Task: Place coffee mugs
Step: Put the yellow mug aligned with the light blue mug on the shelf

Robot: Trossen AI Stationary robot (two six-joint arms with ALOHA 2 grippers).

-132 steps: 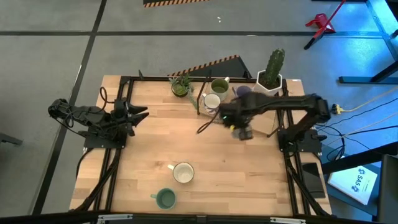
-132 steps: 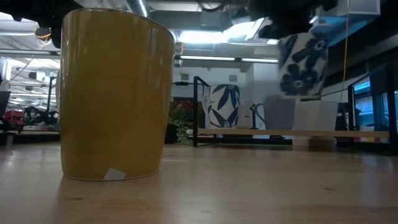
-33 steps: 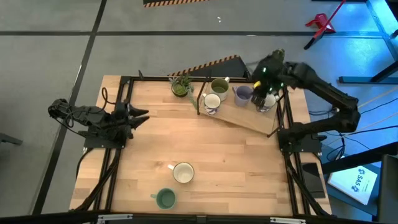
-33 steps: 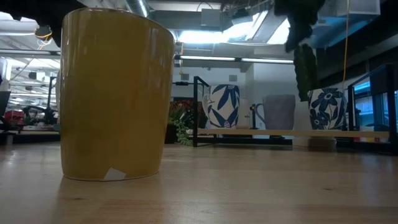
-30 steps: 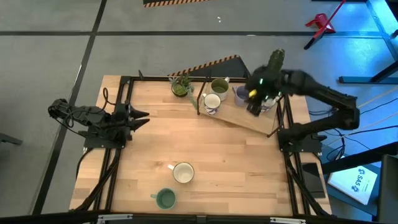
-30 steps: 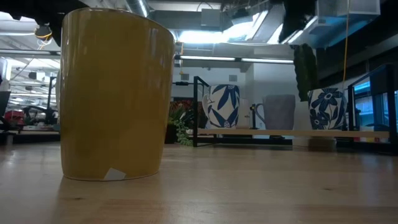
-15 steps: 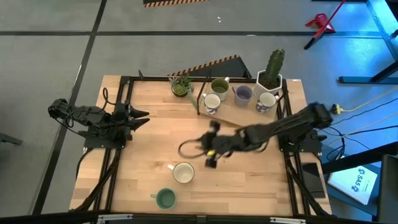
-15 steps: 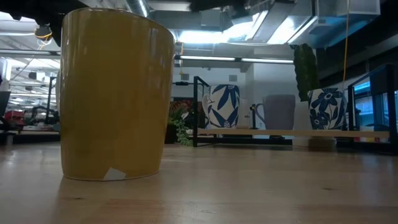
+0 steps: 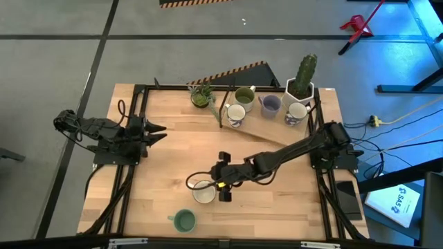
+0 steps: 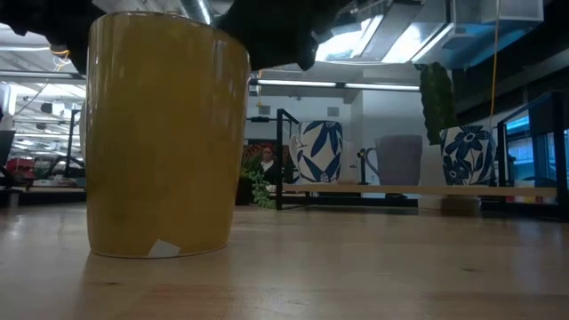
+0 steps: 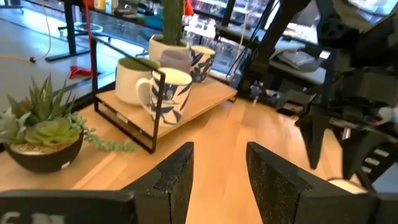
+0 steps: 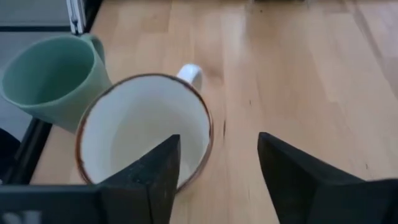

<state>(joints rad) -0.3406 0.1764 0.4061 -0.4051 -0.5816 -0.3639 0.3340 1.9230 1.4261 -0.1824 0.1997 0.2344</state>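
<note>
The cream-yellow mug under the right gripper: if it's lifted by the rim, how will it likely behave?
The cream-yellow mug looks rigid and glossy, so the open right gripper may slip. Its side handle could tilt it slightly. Standing upright, it shouldn't roll.

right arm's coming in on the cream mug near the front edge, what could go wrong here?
1. The right gripper is open, with one finger over the cream-yellow mug interior and the other outside the rim; a skewed close could tip it.
2. The teal green mug sits close beside it, so a nudge could knock it toward the table edge.
</note>
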